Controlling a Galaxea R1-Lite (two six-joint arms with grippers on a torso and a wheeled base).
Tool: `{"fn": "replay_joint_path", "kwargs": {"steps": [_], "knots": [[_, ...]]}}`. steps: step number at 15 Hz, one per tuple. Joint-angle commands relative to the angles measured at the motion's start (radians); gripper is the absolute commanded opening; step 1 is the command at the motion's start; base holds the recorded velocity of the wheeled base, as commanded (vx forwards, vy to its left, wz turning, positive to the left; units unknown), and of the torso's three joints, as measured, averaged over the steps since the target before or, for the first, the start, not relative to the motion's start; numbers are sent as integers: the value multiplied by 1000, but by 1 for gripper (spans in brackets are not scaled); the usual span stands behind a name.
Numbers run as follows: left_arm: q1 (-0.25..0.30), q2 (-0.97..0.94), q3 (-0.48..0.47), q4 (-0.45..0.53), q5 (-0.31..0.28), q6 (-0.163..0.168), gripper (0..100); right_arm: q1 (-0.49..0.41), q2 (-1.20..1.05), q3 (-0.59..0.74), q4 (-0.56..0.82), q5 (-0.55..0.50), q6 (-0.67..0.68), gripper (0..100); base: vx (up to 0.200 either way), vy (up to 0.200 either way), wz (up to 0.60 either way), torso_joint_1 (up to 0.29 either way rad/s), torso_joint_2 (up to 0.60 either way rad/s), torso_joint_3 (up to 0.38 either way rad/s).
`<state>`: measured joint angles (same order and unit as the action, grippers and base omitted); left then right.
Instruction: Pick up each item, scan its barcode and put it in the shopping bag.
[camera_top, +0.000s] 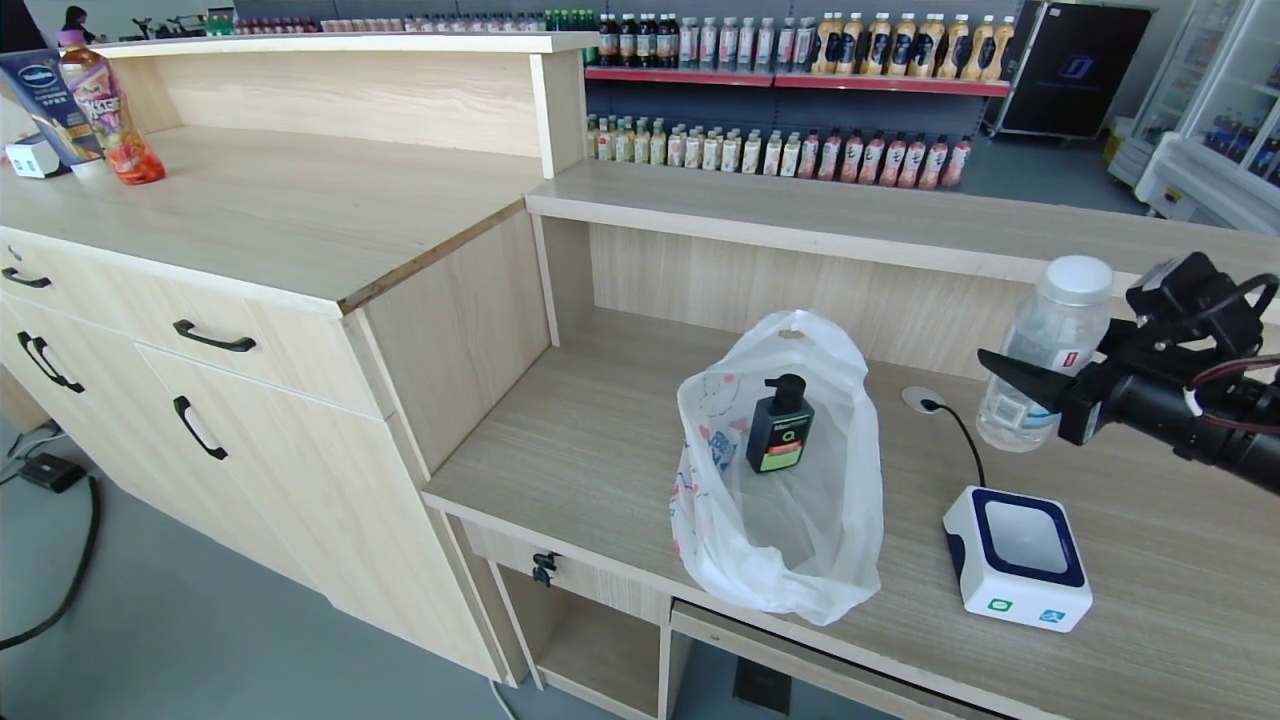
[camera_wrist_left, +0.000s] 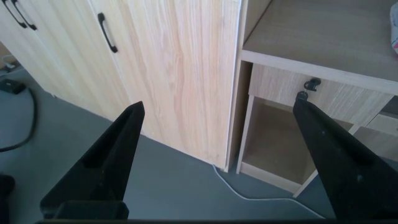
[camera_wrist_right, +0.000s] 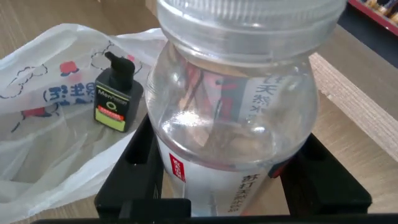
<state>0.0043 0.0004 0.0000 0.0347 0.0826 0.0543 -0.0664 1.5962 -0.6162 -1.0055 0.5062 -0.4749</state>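
Observation:
A clear water bottle with a white cap is held slightly tilted above the back right of the lower counter. My right gripper is shut on it; in the right wrist view its black fingers press both sides of the bottle. The white shopping bag lies open mid-counter with a dark pump bottle inside, also seen in the bag as a pump bottle. A white and blue scanner sits in front of the water bottle. My left gripper hangs open and empty, in front of the cabinet.
A black cable runs from a counter grommet to the scanner. The taller counter with drawers rises on the left, carrying an orange drink bottle and a blue tube. Shelves of bottles stand behind.

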Motion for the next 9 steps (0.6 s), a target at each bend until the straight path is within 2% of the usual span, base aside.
{"fn": "replay_joint_path", "kwargs": {"steps": [1,3,4,6,7,9], "knots": [[0,0,0,1,0,-1,100,7,-96,-82,100,-83,84,0,0,0,0,0,0,0],[0,0,0,-1,0,1,100,3,-140,-134,217,-175,165,0,0,0,0,0,0,0],[0,0,0,-1,0,-1,100,3,-170,-149,260,-265,214,0,0,0,0,0,0,0],[0,0,0,1,0,1,100,17,-213,-108,272,-423,220,0,0,0,0,0,0,0],[0,0,0,1,0,-1,100,20,-223,-79,271,-472,219,0,0,0,0,0,0,0],[0,0,0,-1,0,1,100,26,-248,-56,269,-488,208,0,0,0,0,0,0,0]]}}
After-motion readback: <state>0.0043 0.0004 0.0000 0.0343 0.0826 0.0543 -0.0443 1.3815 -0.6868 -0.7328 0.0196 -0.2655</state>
